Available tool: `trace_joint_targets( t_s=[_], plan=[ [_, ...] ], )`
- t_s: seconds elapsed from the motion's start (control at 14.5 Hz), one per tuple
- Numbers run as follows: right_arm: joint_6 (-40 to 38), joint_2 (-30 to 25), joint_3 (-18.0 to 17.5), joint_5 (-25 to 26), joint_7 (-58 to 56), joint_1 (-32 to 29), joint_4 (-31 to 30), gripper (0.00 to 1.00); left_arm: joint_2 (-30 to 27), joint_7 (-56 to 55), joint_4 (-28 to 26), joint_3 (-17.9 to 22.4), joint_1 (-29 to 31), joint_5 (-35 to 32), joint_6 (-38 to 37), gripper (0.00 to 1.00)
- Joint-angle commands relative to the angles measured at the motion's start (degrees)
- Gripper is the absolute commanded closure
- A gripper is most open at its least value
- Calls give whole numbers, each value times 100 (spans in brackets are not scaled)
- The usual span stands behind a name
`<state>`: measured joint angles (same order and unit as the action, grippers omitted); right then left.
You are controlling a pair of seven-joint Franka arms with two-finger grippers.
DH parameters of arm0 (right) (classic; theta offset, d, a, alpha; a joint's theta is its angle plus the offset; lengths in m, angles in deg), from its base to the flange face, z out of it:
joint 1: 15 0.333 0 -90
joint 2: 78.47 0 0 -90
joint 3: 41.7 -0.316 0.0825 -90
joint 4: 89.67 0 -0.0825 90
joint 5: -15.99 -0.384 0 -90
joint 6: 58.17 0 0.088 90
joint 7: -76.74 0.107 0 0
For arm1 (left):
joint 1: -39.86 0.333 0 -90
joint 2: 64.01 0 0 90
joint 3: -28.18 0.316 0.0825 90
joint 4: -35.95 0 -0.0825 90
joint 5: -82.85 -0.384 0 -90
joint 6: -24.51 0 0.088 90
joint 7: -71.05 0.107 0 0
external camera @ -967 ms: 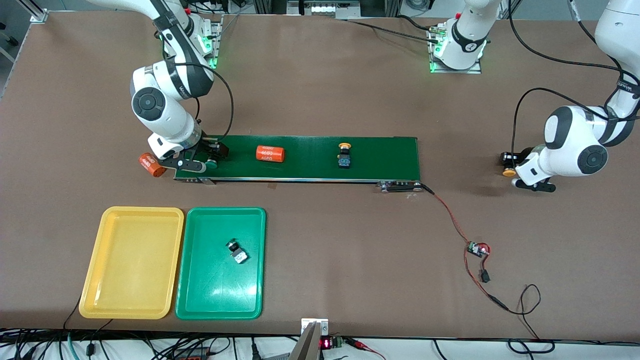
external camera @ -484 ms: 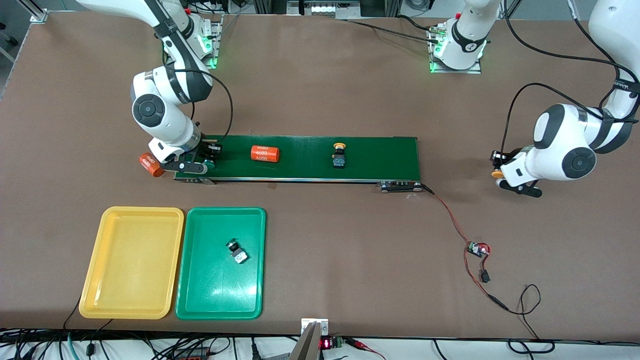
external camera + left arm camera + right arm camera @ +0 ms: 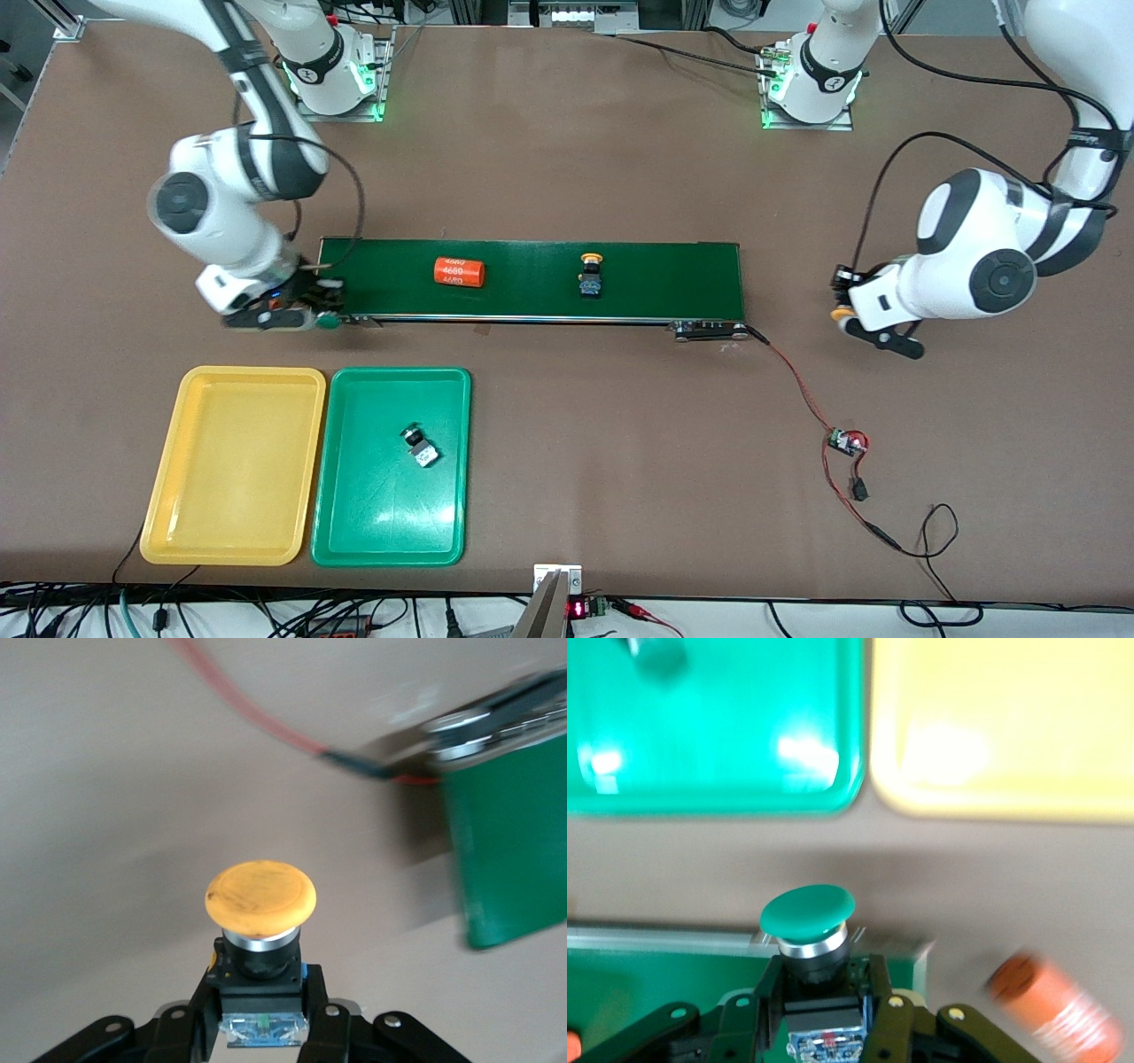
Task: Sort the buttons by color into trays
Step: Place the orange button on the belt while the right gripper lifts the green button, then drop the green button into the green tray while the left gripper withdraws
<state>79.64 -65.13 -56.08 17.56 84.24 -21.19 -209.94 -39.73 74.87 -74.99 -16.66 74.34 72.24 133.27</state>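
Since a second ago, the right pincer (image 3: 306,312) has lifted off the conveyor belt (image 3: 532,279) end and swung toward the trays, pinching a green-capped button (image 3: 808,914); the left pincer (image 3: 855,306) has drifted toward the belt, pinching a yellow-capped button (image 3: 260,896) over bare counter (image 3: 576,159). On the belt, an orange cylinder (image 3: 459,271) and a second yellow-capped button (image 3: 590,274) have slid toward the right arm's end.

Both grips sit low on the blocky bodies, so a quick swing could twist a button loose. The trays touch edge to edge (green tray (image 3: 345,532) and yellow tray (image 3: 177,532)), so an early release of the green-capped one could put it in the wrong tray or on the counter. Meanwhile the belt could carry its load off the end unattended.

Only the wrist views show the clamped bodies and cap colours clearly. The right wrist view also shows another orange cylinder (image 3: 1054,1014) off the belt's end, hidden by the arm in the front view, which fully shows a button (image 3: 418,445) lying in the green tray.
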Motion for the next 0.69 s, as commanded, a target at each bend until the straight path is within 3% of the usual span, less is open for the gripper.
trace_joint_targets(
  t_s=[0.0, 0.14, 0.35, 0.62],
  plan=[
    [-149, 527, 13, 54, -537, -224, 1055, 89, -143, -686, 81, 37, -659, 419, -110, 97],
    [-140, 966, 101, 80, -583, -198, 1723, 89, 32, -1258, 107, 46, -985, 822, -22, 97],
    [-131, 1722, 110, 142, -626, -172, 2594, 87, 278, -1890, 230, 98, -1434, 850, 372, 97],
    [-70, 2435, 232, 159, -600, 38, 3280, 87, 464, -2578, 187, 98, -1637, 964, 497, 96]
  ],
)
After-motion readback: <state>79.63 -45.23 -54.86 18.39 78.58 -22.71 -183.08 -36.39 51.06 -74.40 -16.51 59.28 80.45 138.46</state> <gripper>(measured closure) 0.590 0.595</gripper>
